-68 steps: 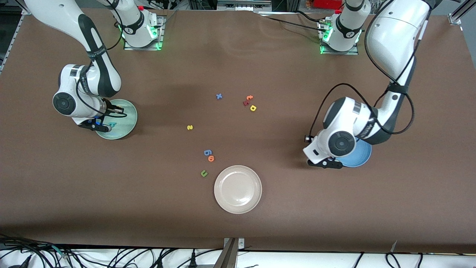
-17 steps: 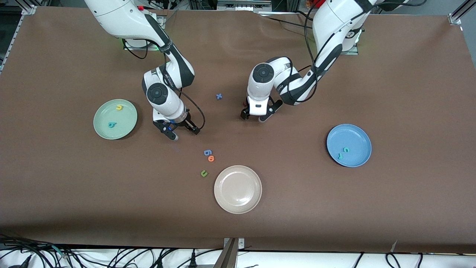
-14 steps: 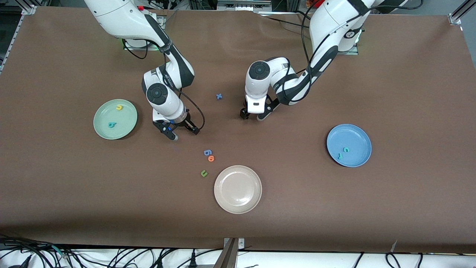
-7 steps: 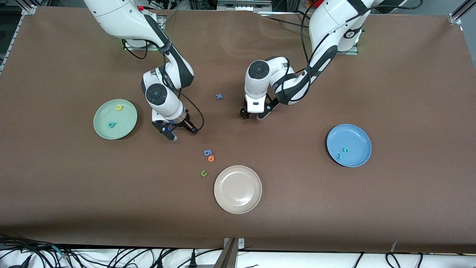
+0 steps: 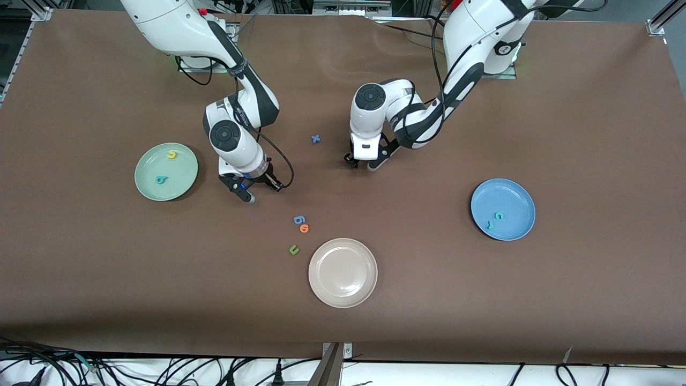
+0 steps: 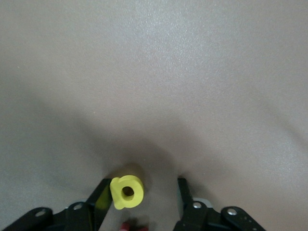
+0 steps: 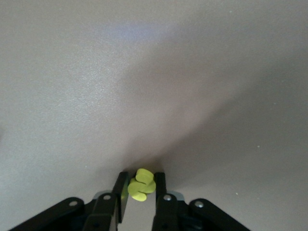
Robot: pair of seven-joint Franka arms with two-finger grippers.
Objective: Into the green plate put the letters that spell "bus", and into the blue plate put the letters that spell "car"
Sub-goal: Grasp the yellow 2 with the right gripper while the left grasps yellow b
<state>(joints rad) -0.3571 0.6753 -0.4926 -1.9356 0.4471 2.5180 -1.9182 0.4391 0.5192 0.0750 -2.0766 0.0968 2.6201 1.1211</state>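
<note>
Seen from the front, working across from the green plate [image 5: 166, 171]: it holds a yellow "u" [image 5: 171, 155] and a teal "b" [image 5: 161, 180]. Beside it, the right gripper [image 5: 260, 191] is low over the worktop [image 5: 107, 268]. Over the last second its jaws have been closing on the yellow "s" [image 7: 141, 184], which the right wrist view shows upright between them, its long axis running along the fingers. That is the last "bus" letter, still to be carried to the green plate.

Near the table's middle, the left gripper [image 5: 360, 162] has narrowed its jaws around the yellow "a" [image 6: 127, 192]. The letter touches one finger; a gap remains at the other, so it is not yet gripped. It lies flat, stem toward that finger.

The blue plate [image 5: 517, 198] holds the teal "c" [image 5: 498, 215] and teal "r" [image 5: 490, 225].
</note>
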